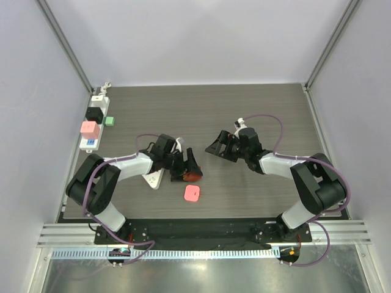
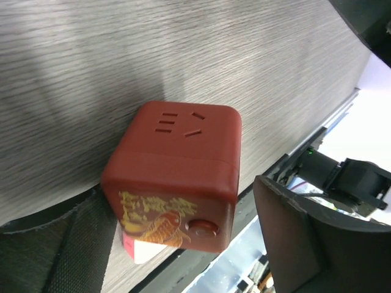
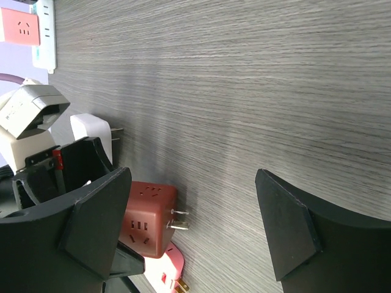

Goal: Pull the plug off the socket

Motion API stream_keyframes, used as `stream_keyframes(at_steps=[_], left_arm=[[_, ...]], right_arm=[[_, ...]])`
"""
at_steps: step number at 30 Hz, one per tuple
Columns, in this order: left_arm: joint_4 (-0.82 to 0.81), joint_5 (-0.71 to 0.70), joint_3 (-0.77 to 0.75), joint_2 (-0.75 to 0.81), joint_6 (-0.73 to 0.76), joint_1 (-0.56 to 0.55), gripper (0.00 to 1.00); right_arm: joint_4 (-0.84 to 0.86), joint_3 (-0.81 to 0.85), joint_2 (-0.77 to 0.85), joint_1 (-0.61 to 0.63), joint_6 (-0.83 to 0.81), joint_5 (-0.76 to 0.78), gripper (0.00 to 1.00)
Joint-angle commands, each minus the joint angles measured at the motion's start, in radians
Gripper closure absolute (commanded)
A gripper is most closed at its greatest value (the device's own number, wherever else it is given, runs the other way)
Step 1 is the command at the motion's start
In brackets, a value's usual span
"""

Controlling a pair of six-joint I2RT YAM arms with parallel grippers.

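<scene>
Plug [image 3: 149, 220] shows bare prongs [image 3: 179, 220] only in right wrist view.

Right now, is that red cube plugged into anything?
No, the red cube shows its two metal prongs bare, sitting in no outlet.

Grey table [image 1: 256, 116] with socket [image 1: 98, 99], pink adapter [image 1: 191, 193]

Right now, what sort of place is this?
Probably a lab test booth: a wood-grain table boxed in by plain white walls, with two robot arms bolted at its edge.
</scene>
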State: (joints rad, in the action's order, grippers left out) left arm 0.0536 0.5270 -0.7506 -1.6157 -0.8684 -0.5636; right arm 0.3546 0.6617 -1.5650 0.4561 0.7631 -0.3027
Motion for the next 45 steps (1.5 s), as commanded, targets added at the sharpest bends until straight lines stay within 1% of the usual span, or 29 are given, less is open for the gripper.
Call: stream_keyframes(at_steps=[1, 2, 3, 4, 5, 9, 13, 15, 17, 19, 20, 21, 22, 23, 26, 27, 29, 31, 38, 45], left_arm=[[0.1, -0.048, -0.036, 0.054, 0.057, -0.002, 0.13], [0.136, -0.065, -0.041, 0.062, 0.069, -0.002, 0.12], [0.156, -0.07, -0.047, 0.083, 0.077, -0.002, 0.03], [0.179, -0.081, -0.055, 0.092, 0.084, -0.002, 0.0], [0.225, -0.108, -0.059, 0.103, 0.092, -0.002, 0.0], [0.305, -0.171, -0.043, 0.171, 0.118, -0.002, 0.0], [0.373, -0.235, -0.024, 0.285, 0.124, -0.002, 0.0], [0.432, -0.277, -0.038, 0.327, 0.132, -0.002, 0.03], [0.506, -0.306, -0.079, 0.382, 0.158, -0.002, 0.09], [0.589, -0.375, -0.122, 0.413, 0.184, -0.002, 0.09], [0.618, -0.412, -0.145, 0.43, 0.227, -0.002, 0.1], [0.652, -0.447, -0.201, 0.43, 0.252, -0.002, 0.09], [0.717, -0.52, -0.232, 0.428, 0.282, -0.002, 0.09], [0.748, -0.577, -0.259, 0.421, 0.346, -0.002, 0.08], [0.831, -0.683, -0.357, 0.355, 0.449, -0.002, 0.05], [0.847, -0.699, -0.377, 0.314, 0.501, -0.002, 0.04], [0.873, -0.726, -0.43, 0.268, 0.555, -0.002, 0.04], [0.847, -0.745, -0.441, 0.215, 0.615, -0.001, 0.04], [0.746, -0.728, -0.438, 0.088, 0.692, 0.007, 0.05], [0.701, -0.749, -0.457, 0.016, 0.784, 0.007, 0.06]], right_arm=[[0.058, 0.003, -0.004, -0.004, 0.002, -0.007, 0.12], [0.058, 0.003, -0.006, -0.004, 0.004, -0.01, 0.11], [0.058, 0.003, -0.006, -0.004, 0.004, -0.009, 0.12], [0.058, 0.003, -0.006, -0.004, 0.004, -0.01, 0.12], [0.061, 0.003, -0.009, -0.004, 0.005, -0.01, 0.12], [0.061, 0.003, -0.001, -0.005, 0.005, -0.015, 0.12], [0.061, 0.003, -0.003, -0.004, 0.007, -0.016, 0.12], [0.061, 0.003, -0.012, -0.004, 0.007, -0.018, 0.12], [0.069, 0.003, -0.015, -0.004, 0.012, -0.026, 0.12], [0.073, 0.003, -0.021, -0.005, 0.015, -0.032, 0.12], [0.073, 0.003, -0.023, -0.004, 0.015, -0.035, 0.12], [0.075, 0.003, -0.023, -0.005, 0.015, -0.035, 0.12], [0.075, 0.003, -0.021, -0.004, 0.016, -0.035, 0.12], [0.075, 0.003, -0.02, -0.004, 0.016, -0.036, 0.12], [0.076, 0.001, -0.017, -0.004, 0.016, -0.041, 0.12], [0.078, -0.001, -0.017, -0.004, 0.015, -0.038, 0.12], [0.08, -0.001, -0.017, -0.004, 0.015, -0.036, 0.12], [0.08, 0.001, -0.02, -0.005, 0.015, -0.038, 0.12], [0.075, 0.004, -0.021, -0.004, 0.008, -0.035, 0.12], [0.075, 0.007, -0.024, -0.004, 0.013, -0.047, 0.12]])
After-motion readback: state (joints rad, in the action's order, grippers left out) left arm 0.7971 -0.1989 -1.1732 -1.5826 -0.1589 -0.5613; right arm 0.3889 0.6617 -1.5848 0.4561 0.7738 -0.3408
